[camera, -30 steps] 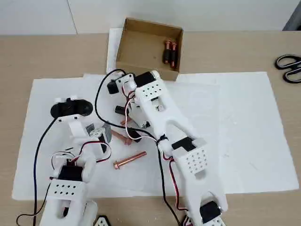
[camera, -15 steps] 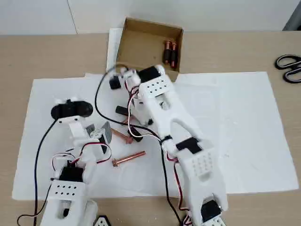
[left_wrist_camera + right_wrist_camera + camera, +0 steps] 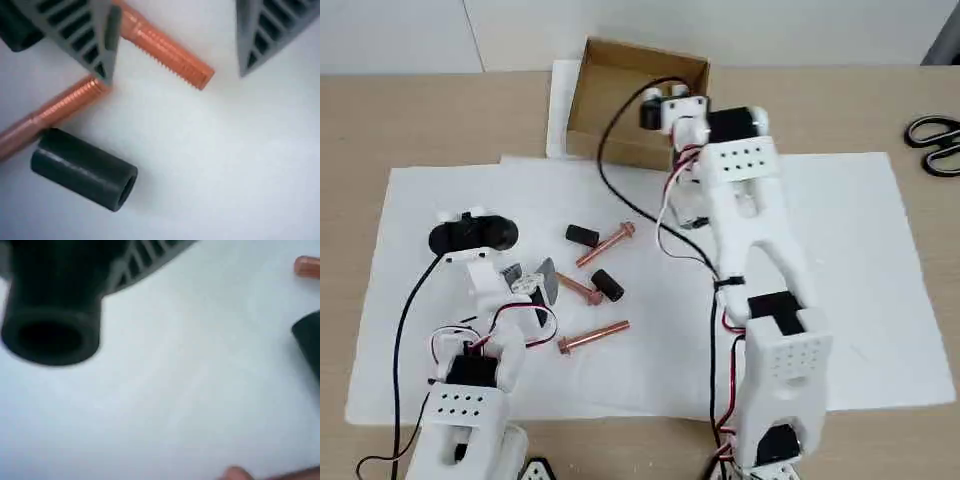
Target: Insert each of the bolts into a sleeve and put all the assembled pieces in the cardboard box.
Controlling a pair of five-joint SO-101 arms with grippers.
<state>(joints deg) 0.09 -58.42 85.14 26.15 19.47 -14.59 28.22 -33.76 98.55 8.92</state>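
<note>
Sleeve (image 3: 50, 327) sits grasped in your right jaws; your left jaws gape astride a bolt (image 3: 165, 50); close them mid-shank.

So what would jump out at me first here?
Likely the white right arm stretched toward the cardboard box at the table's far side, carrying a black sleeve. Next, the copper bolts and two more sleeves loose on the white paper, with the left gripper open over one bolt.
</note>
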